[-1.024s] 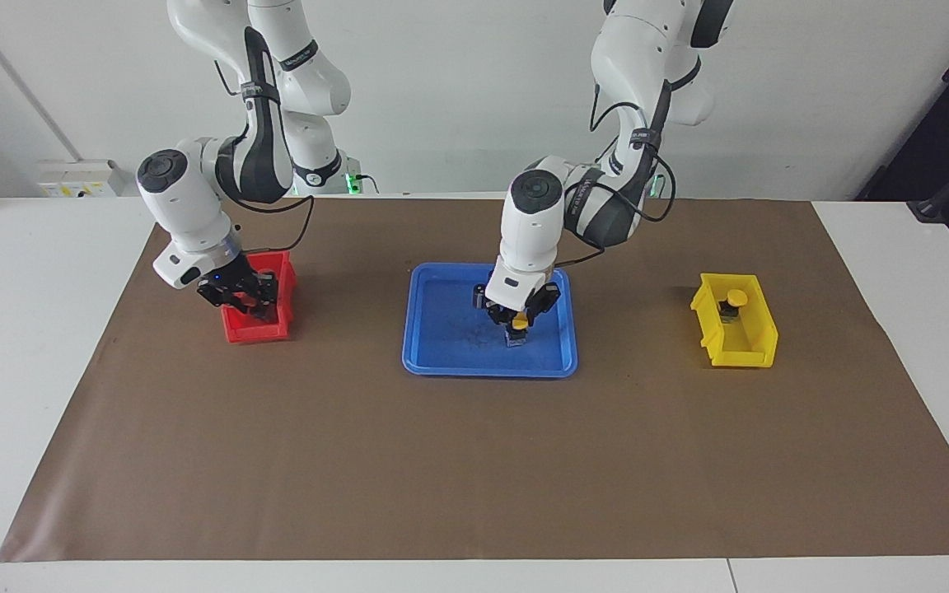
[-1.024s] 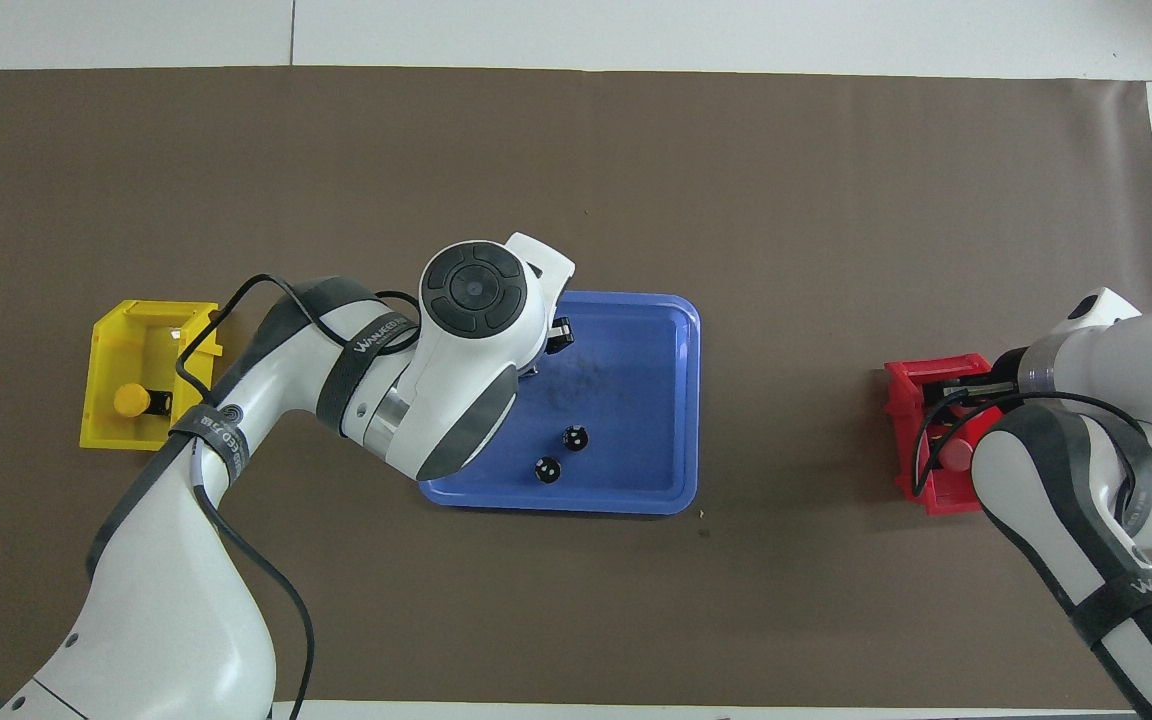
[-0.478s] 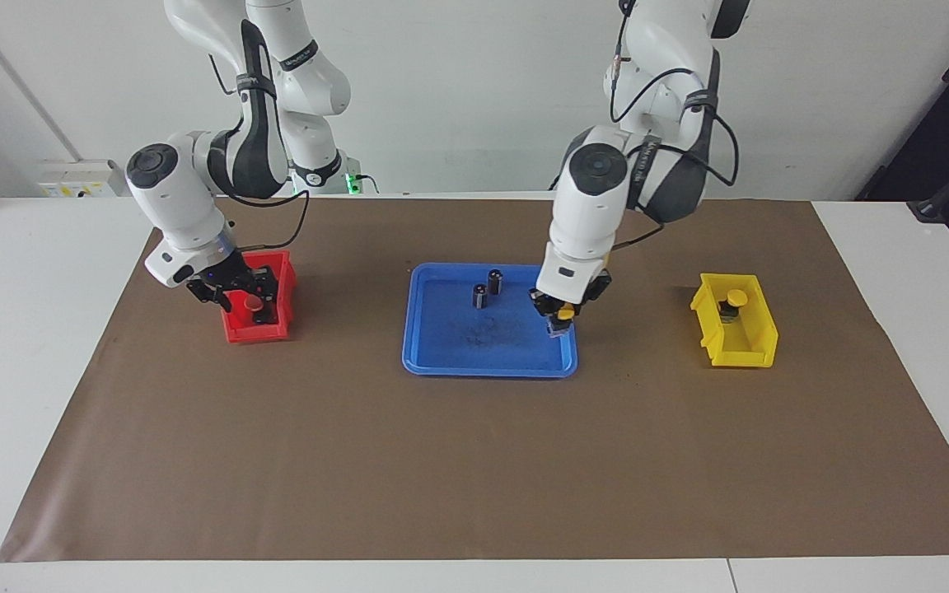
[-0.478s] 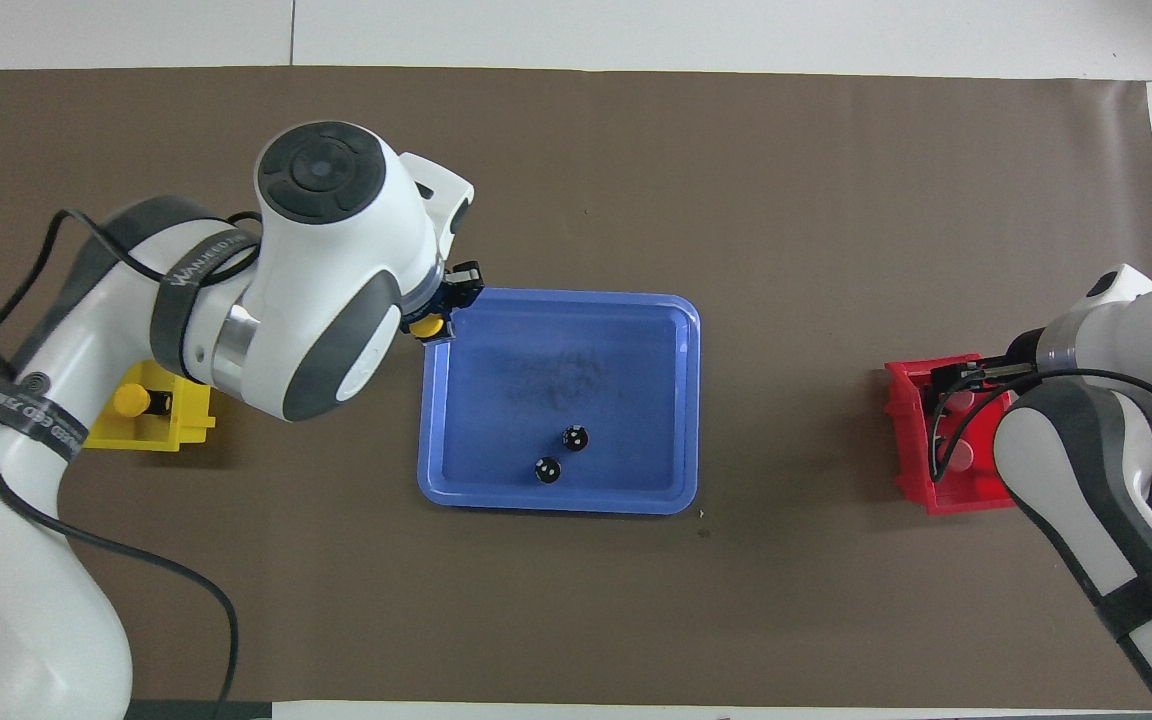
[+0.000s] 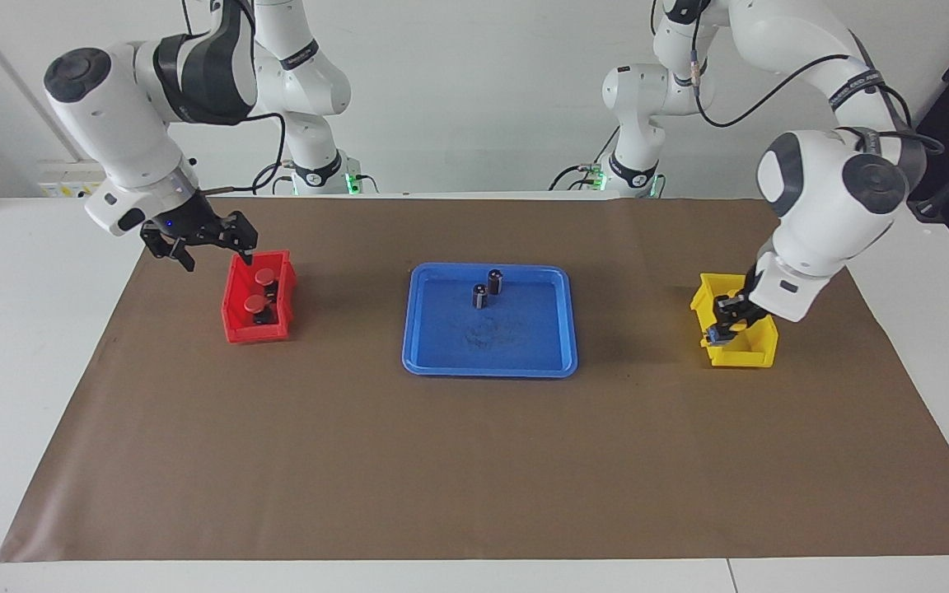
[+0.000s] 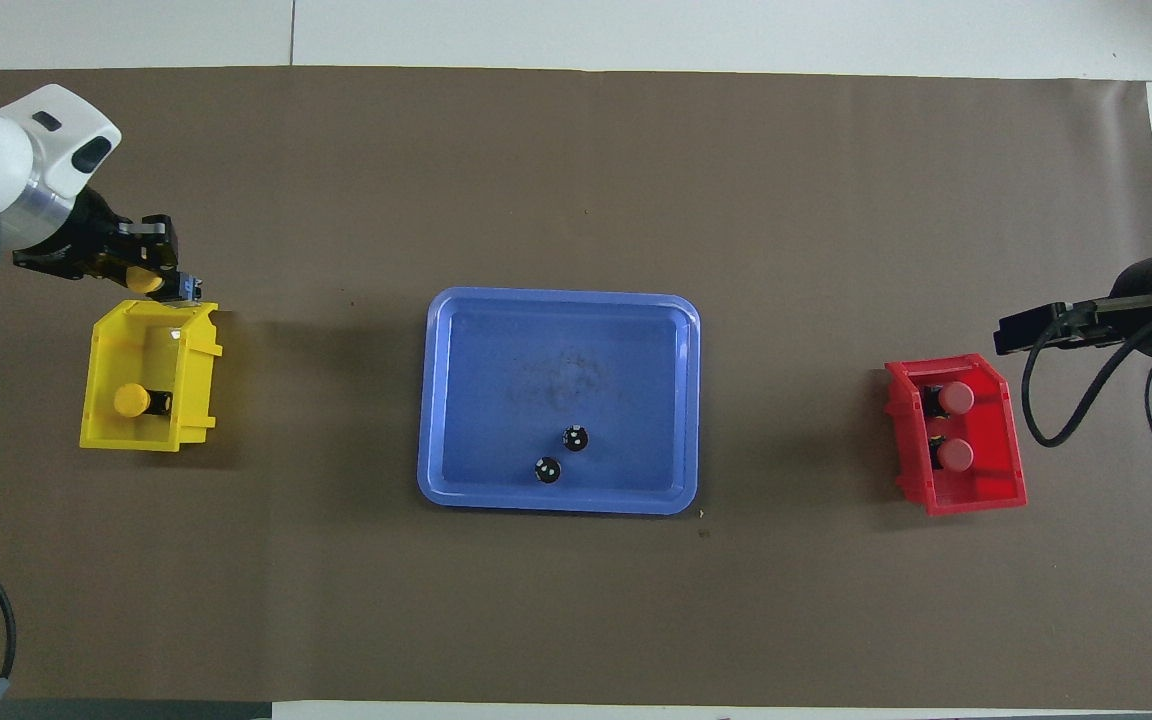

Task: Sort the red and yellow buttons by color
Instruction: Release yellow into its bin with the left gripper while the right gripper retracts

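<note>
Two red buttons (image 6: 956,397) (image 6: 954,454) lie in the red bin (image 5: 231,329) at the right arm's end of the table. My right gripper (image 5: 217,254) hangs open and empty above that bin's edge farthest from the robots. One yellow button (image 6: 131,400) lies in the yellow bin (image 6: 101,345) at the left arm's end. My left gripper (image 6: 151,275) is shut on a second yellow button (image 6: 143,281), low over the yellow bin in the facing view.
A blue tray (image 5: 433,358) sits mid-table on the brown mat, holding two dark upright cylinders (image 5: 494,281) (image 5: 480,296) with black tops. Both arms arch in from the robots' end.
My left arm carried the yellow button from the blue tray across to the yellow bin. My right gripper opened, left a red button in the red bin and rose clear of it.
</note>
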